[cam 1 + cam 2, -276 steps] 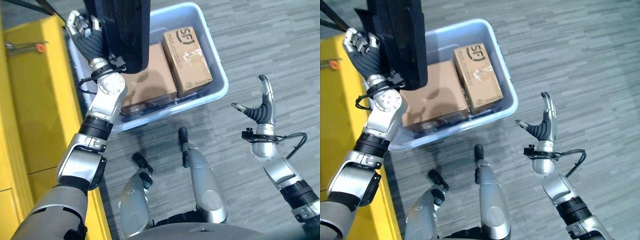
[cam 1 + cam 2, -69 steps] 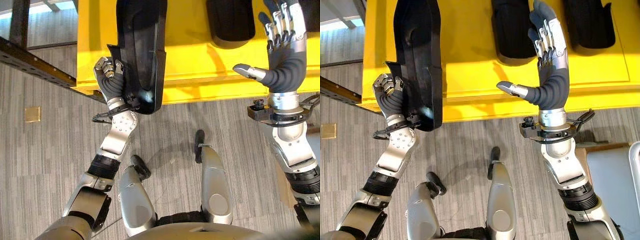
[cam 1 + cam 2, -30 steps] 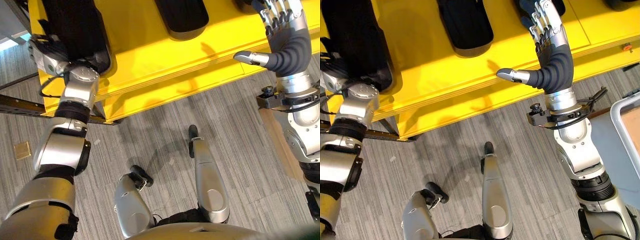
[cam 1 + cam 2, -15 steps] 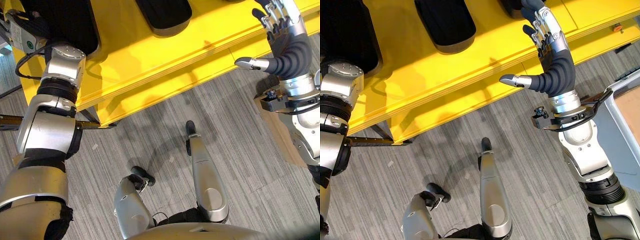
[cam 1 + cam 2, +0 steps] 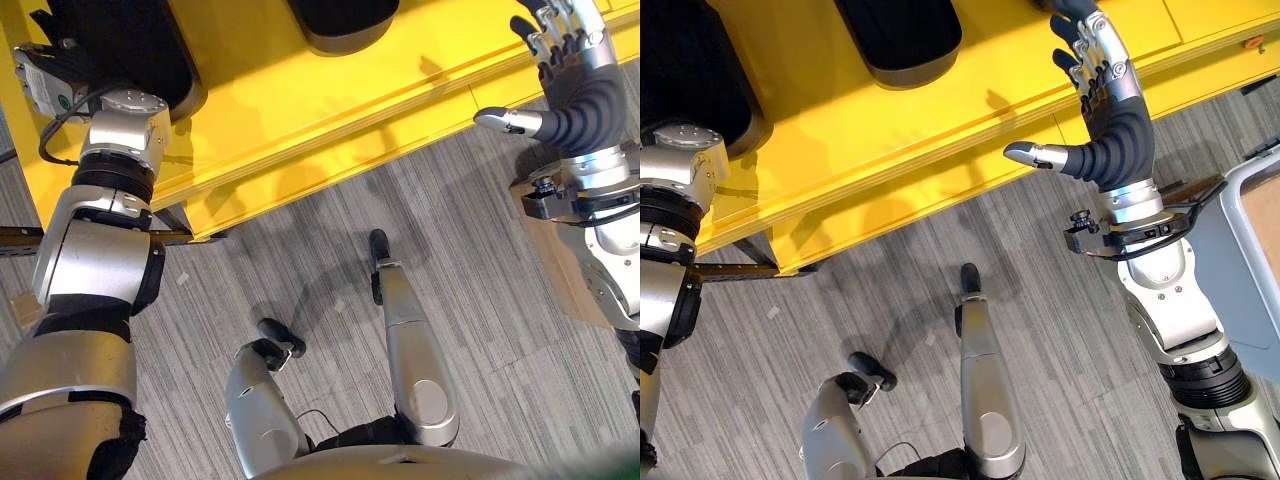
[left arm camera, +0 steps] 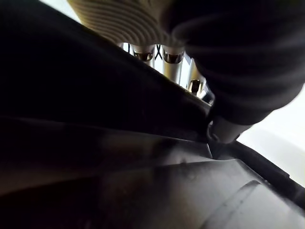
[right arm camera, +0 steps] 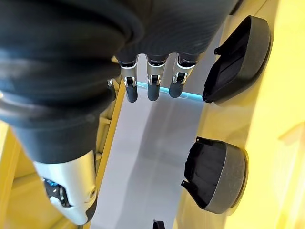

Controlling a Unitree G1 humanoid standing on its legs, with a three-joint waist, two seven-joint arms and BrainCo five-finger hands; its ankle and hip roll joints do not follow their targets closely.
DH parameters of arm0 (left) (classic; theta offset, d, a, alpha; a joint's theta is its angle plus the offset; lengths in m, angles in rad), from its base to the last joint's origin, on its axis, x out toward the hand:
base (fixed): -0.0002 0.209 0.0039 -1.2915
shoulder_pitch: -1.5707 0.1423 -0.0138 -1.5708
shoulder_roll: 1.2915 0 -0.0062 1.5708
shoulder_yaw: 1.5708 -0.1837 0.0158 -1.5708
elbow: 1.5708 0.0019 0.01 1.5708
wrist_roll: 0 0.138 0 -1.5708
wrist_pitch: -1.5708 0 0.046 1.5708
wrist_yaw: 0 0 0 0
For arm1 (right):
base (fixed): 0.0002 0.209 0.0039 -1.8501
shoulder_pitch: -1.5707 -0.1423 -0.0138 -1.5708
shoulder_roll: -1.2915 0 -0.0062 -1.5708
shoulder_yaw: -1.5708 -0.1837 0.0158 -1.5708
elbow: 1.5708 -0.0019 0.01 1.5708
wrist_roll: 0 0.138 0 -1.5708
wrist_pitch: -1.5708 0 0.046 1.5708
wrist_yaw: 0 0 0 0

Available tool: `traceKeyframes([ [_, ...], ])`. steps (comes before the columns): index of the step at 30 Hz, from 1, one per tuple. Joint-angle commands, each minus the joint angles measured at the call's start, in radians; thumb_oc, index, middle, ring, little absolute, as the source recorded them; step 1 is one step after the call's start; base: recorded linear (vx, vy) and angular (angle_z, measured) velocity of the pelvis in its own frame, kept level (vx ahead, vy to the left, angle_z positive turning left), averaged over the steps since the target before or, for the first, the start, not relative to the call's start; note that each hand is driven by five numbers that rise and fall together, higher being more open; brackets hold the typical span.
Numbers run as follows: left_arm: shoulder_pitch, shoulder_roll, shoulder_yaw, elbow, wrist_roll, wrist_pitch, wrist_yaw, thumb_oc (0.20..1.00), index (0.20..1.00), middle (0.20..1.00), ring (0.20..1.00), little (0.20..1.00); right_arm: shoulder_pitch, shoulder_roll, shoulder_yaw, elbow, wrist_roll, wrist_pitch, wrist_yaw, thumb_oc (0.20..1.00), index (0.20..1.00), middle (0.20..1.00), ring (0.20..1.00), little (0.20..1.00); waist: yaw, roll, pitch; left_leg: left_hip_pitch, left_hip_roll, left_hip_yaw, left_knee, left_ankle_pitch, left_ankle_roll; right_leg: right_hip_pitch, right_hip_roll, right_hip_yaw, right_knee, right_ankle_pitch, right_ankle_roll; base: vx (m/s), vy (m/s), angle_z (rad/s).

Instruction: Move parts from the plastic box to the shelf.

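Observation:
A long black moulded part (image 5: 140,40) lies on the yellow shelf (image 5: 300,110) at its left end. My left hand (image 6: 172,67) is at that part: in the left wrist view its fingers reach behind the part's wall (image 6: 119,157) and the thumb presses the near side. My right hand (image 5: 1105,90) hovers open over the shelf's front edge, fingers straight, thumb out, holding nothing. The plastic box (image 5: 1245,195) shows at the right edge with a brown carton inside.
A second black part (image 5: 345,20) sits further along the shelf. The right wrist view shows two more black parts (image 7: 236,59) (image 7: 217,174) on the yellow surface. Grey striped floor (image 5: 300,280) lies below the shelf.
The black part went from above the plastic box to lying on the shelf, still in my left hand. The view has shifted slightly in the last second. My right hand stays raised and open.

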Motion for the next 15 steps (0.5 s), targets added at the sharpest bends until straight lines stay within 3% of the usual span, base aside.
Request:
traceKeyframes([
  [1,0.015,0.119,0.048,-0.051,0.009,-0.030,0.081,0.200,0.200,0.200,0.200,0.200,-0.032,0.015,-0.066,-0.008,0.000,-0.033,-0.020,1.000,1.000,1.000,1.000,1.000,-0.013,-0.041,-0.027,-0.127,-0.061,-0.042,0.046,0.045,0.065,0.037,0.062,-0.071,0.060,-0.177,-0.038,0.00,0.000,0.00],
  [13,0.018,0.143,0.012,-0.084,0.142,0.010,0.032,0.200,0.200,0.200,0.200,0.200,-0.028,-0.007,-0.067,-0.004,0.007,-0.041,-0.050,1.000,1.000,1.000,1.000,1.000,-0.012,-0.039,-0.027,-0.122,-0.064,-0.033,0.026,0.047,0.065,0.034,0.060,-0.074,0.042,-0.169,-0.036,0.00,0.000,0.00],
  [14,0.015,0.144,0.007,-0.090,0.137,0.013,0.026,0.310,0.310,0.310,0.310,0.310,-0.028,-0.010,-0.066,-0.003,0.009,-0.043,-0.052,1.000,1.000,1.000,1.000,1.000,-0.013,-0.038,-0.027,-0.121,-0.064,-0.032,0.025,0.046,0.066,0.035,0.059,-0.074,0.041,-0.168,-0.037,0.00,0.000,0.00],
  [15,0.013,0.143,0.001,-0.094,0.152,0.014,0.027,1.000,1.000,1.000,1.000,1.000,-0.028,-0.011,-0.065,-0.002,0.009,-0.044,-0.053,1.000,1.000,1.000,1.000,1.000,-0.013,-0.038,-0.027,-0.122,-0.065,-0.032,0.025,0.044,0.067,0.033,0.060,-0.073,0.042,-0.167,-0.037,0.00,0.000,0.00],
])
